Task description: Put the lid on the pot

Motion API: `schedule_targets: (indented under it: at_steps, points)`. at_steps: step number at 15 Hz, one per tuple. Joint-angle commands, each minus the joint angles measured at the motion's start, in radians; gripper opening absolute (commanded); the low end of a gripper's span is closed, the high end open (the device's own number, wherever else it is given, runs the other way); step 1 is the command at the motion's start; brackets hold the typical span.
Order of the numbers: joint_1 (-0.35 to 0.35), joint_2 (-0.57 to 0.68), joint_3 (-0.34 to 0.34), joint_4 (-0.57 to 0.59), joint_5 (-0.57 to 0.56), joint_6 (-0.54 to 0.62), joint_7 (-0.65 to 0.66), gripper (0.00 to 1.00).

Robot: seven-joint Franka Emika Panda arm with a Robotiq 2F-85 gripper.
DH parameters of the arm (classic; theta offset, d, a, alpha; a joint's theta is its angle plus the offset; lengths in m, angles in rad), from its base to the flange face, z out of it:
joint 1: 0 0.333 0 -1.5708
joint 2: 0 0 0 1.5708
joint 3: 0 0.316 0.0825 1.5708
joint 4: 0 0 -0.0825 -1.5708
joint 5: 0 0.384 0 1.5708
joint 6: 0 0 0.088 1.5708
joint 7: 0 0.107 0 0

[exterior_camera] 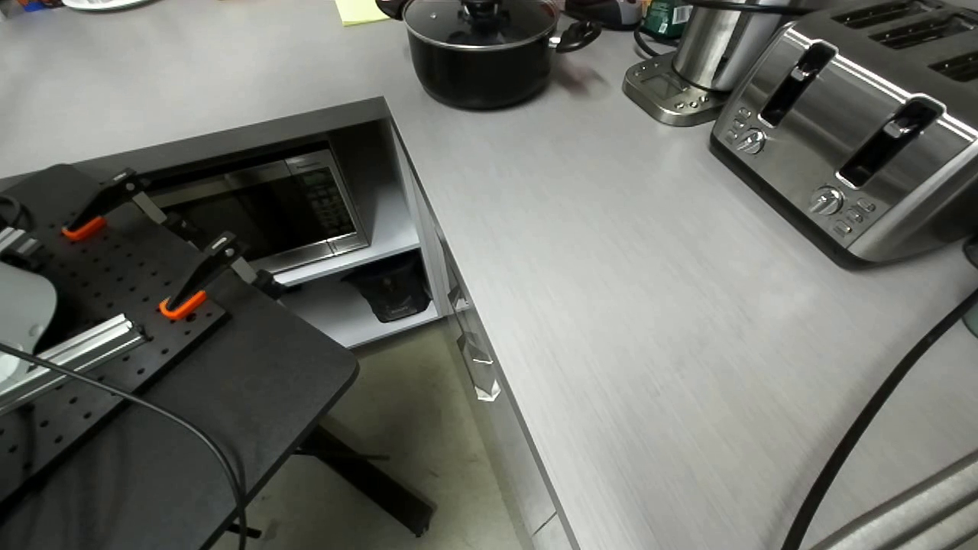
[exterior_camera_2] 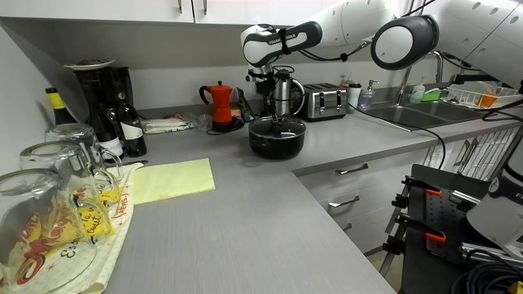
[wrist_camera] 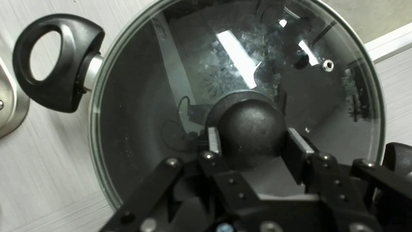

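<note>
The black pot (exterior_camera: 480, 75) stands on the grey counter near the inner corner; it also shows in an exterior view (exterior_camera_2: 276, 147). The clear glass lid (exterior_camera: 527, 24) lies level over the pot's rim, as both exterior views show (exterior_camera_2: 293, 129). My gripper (exterior_camera_2: 275, 119) points down at the lid's middle. In the wrist view the gripper (wrist_camera: 252, 139) has one finger on each side of the dark round knob (wrist_camera: 252, 124), with no clear gap, so it looks shut on it. The lid's metal rim (wrist_camera: 96, 129) surrounds the glass. One pot handle (wrist_camera: 69, 83) shows at upper left.
A silver toaster (exterior_camera: 848, 145) and a steel kettle (exterior_camera: 707, 46) on its base stand beside the pot. A red moka pot (exterior_camera_2: 222, 102) is behind it. A yellow cloth (exterior_camera_2: 173, 179) and glass mugs (exterior_camera_2: 36, 228) lie further along. The counter edge (exterior_camera_2: 296, 173) is close.
</note>
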Motion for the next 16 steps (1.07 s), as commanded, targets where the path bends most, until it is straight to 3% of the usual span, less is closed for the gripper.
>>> schedule_targets:
  at_steps: [1, 2, 3, 6, 16]
  points:
    - [-0.004, 0.03, 0.009, 0.059, 0.024, -0.05, 0.02, 0.32]
    - [-0.004, 0.029, 0.009, 0.059, 0.025, -0.051, 0.019, 0.75]
    - [-0.004, 0.027, 0.01, 0.059, 0.025, -0.051, 0.02, 0.76]
    - [0.001, 0.018, 0.011, 0.051, 0.021, -0.046, 0.017, 0.97]
    - [0.063, -0.065, 0.016, -0.023, -0.022, 0.001, -0.03, 1.0]
